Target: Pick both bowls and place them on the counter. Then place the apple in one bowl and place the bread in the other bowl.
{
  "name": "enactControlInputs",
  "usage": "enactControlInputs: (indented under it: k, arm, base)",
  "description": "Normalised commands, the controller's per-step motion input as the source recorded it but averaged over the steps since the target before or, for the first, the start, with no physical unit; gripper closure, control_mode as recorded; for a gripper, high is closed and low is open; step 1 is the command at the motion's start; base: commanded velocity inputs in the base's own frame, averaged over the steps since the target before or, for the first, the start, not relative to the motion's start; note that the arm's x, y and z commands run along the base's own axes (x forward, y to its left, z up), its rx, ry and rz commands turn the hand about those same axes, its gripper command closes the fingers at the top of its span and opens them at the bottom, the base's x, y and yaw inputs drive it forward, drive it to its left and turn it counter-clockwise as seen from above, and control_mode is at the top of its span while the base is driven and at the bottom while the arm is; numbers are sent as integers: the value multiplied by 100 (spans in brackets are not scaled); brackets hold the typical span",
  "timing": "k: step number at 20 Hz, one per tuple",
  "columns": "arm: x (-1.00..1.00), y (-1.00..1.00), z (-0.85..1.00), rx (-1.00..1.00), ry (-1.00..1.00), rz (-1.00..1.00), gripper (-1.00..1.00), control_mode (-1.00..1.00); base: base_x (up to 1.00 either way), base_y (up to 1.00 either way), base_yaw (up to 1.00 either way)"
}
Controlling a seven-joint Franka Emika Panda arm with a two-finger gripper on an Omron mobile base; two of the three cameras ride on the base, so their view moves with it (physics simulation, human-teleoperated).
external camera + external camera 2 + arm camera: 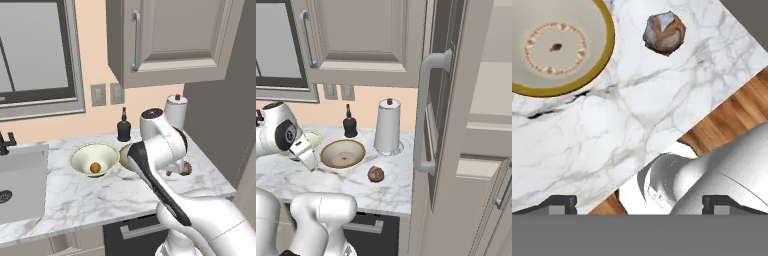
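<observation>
Apple (95, 167) in cream-green bowl (93, 159); tan bowl (343, 153) beside it mid-desk (386, 190); bread (375, 174) near right edge. Fingers (562, 204) spread, holding nothing.

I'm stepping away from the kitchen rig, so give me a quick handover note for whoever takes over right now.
Gripper: open, holding nothing, above the counter.
Both bowls stand on the counter. The apple lies in the pale cream-green bowl.
The tan bowl holds nothing; the bread lies on the marble beside it, apart from it.
Done: bowls placed, apple in.
Left: pick the bread and put it in the tan bowl.
</observation>
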Motion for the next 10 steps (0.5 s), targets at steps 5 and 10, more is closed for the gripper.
enactControlInputs:
  k: [5, 10]
  arm:
    - [-54, -95, -9, 0, -1, -18, -100, -100]
    - [-25, -77, -27, 0, -4, -13, -100, -100]
  base:
    - [0, 0, 0]
    - [0, 0, 0]
